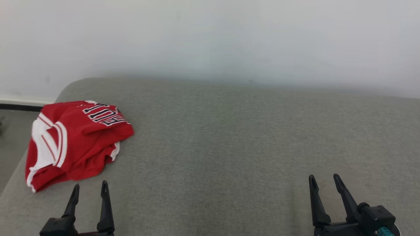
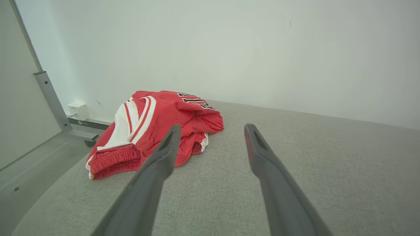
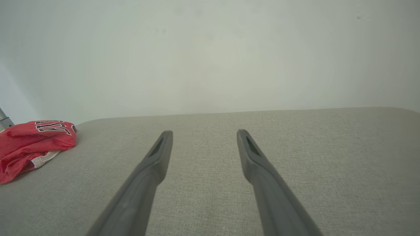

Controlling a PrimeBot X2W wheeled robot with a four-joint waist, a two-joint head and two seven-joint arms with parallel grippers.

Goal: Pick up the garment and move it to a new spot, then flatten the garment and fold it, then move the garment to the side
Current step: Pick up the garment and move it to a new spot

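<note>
With both grippers' fingers apart and empty, I'd send the left gripper point(image 1: 90, 188) toward 12 o'clock and pinch the bunched garment point(image 1: 73, 141) at its raised fold, right gripper point(image 1: 325, 183) waiting.

A red garment point(image 1: 77, 147), white-striped and lettered in black, lies crumpled in a loose heap just ahead of the left gripper point(image 1: 90, 183) and slightly to its left, well apart from the right gripper point(image 1: 324, 176).

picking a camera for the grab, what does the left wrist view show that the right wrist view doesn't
Left wrist view, not the right: the open left gripper, a white wall box, the floor. Right wrist view, not the left: the open right gripper. Both: the crumpled red garment lying on the grey cushion, and the white wall.
</note>
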